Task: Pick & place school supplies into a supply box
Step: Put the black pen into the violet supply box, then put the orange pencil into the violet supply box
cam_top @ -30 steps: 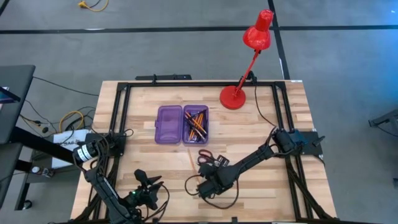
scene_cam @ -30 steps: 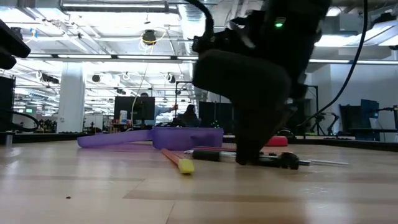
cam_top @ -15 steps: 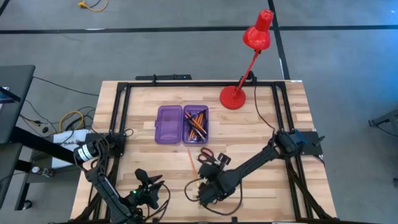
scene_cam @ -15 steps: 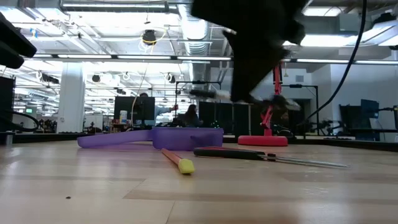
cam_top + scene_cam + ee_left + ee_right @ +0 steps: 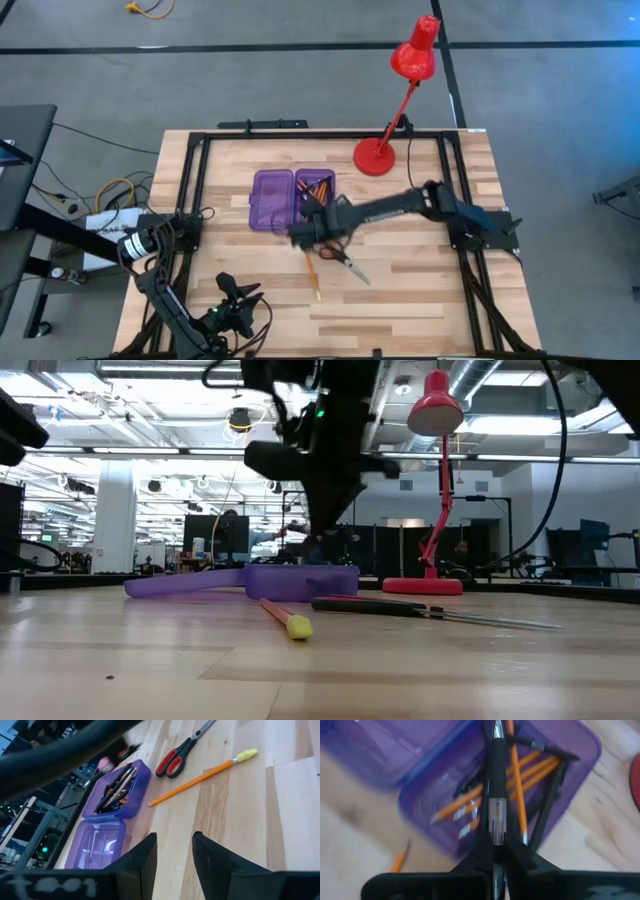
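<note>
From my seat the left gripper (image 5: 232, 305) is parked down at about 7 o'clock on the table (image 5: 420, 300), fingers (image 5: 145, 857) a narrow gap apart with nothing between them. It's just waiting there.

Moving right, the purple supply box (image 5: 293, 200) lies open near the middle, lid half on the 9 o'clock side. The other half is loaded with orange pencils (image 5: 517, 775) and dark pens (image 5: 112, 787) all crisscrossed.

Right over that filled half is the right gripper (image 5: 312, 228), arm stretched in from the 3 o'clock side. It's clamped on a black pen (image 5: 495, 795), and in the wrist view the pen runs straight out past the fingers above the box contents.

On the bare wood toward 6 o'clock from the box there's one loose pencil (image 5: 311, 272) with a yellow eraser end. Just beside it lie the red-handled scissors (image 5: 338, 259), blades pointing toward 5 o'clock.

Red desk lamp (image 5: 388, 120) stands at about 1 o'clock.
</note>
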You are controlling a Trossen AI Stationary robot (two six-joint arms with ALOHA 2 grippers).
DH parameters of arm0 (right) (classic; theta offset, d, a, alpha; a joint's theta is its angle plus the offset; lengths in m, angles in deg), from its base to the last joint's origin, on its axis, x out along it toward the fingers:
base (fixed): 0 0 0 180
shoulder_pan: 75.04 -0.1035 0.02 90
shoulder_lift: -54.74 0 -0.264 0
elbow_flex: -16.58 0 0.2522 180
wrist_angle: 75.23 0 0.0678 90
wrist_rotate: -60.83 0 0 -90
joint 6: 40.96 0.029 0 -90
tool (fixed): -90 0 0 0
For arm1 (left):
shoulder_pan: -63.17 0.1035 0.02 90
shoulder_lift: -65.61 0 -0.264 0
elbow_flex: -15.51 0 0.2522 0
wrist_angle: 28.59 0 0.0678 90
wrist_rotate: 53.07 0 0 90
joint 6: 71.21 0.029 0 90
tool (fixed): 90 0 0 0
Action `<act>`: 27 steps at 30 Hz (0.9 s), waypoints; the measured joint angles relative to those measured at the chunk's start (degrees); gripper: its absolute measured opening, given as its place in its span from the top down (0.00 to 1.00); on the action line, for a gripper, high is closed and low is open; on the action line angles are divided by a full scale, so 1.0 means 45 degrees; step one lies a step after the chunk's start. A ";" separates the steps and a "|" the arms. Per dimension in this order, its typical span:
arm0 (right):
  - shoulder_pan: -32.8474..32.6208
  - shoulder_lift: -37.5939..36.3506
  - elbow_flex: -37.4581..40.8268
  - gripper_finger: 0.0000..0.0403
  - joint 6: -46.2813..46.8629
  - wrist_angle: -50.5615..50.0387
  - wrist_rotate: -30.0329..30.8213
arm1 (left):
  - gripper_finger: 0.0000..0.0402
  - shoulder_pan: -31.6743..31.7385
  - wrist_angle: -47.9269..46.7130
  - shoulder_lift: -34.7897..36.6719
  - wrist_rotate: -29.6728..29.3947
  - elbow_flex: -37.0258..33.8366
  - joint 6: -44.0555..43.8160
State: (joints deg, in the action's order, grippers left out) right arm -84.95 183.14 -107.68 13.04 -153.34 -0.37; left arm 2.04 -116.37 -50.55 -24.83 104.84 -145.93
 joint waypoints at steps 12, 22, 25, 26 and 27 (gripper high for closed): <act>0.2269 -0.0010 0.0049 1.00 -0.1171 0.0962 -0.1633 | 0.72 -0.0193 -0.0010 0.0000 -0.0008 0.0000 -0.0003; 0.2493 -0.0023 0.0053 0.97 -0.1442 0.1972 -0.1507 | 0.72 -0.0193 -0.0060 0.0000 -0.0013 0.0000 -0.0003; 0.2281 -0.0024 0.0034 0.94 -0.1689 0.2018 -0.1323 | 0.72 -0.0193 -0.0058 0.0000 -0.0003 0.0000 -0.0003; 0.2180 -0.0024 -0.0026 0.93 -0.1865 0.1952 -0.1317 | 0.72 -0.0193 -0.0058 0.0000 -0.0003 0.0000 -0.0003; 0.2085 -0.0024 -0.0109 0.92 -0.2063 0.1907 -0.1321 | 0.72 -0.0193 -0.0058 0.0000 -0.0003 0.0000 -0.0003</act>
State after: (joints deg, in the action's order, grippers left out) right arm -75.57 183.03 -108.17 3.76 -144.75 -6.32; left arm 1.17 -116.63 -50.55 -24.85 104.84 -145.95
